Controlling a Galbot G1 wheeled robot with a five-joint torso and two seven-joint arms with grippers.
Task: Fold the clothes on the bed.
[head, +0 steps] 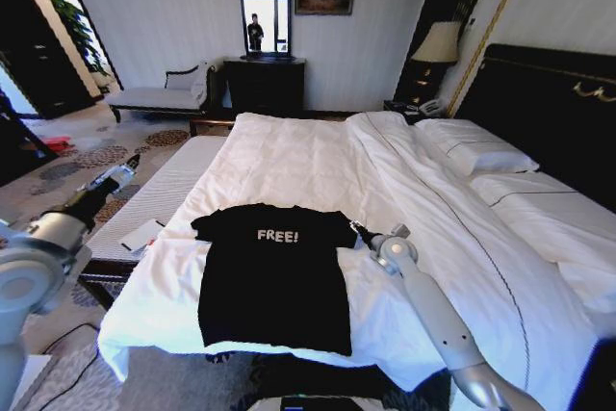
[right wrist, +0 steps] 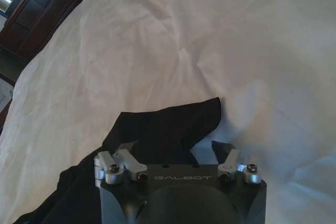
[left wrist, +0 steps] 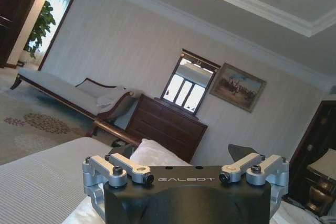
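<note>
Risk sits at the right gripper: its fingers stand spread with nothing between them, poised over the tip of the T-shirt's sleeve on the side toward the pillows. Closing there could, I judge, pinch the white duvet along with the thin cotton, or take too little cloth and let it slip. Left gripper hangs open, empty, off the bed's foot end. Black, short-sleeved, "FREE!" upward, the shirt lies flat, its hem at the bed's near side edge.
</note>
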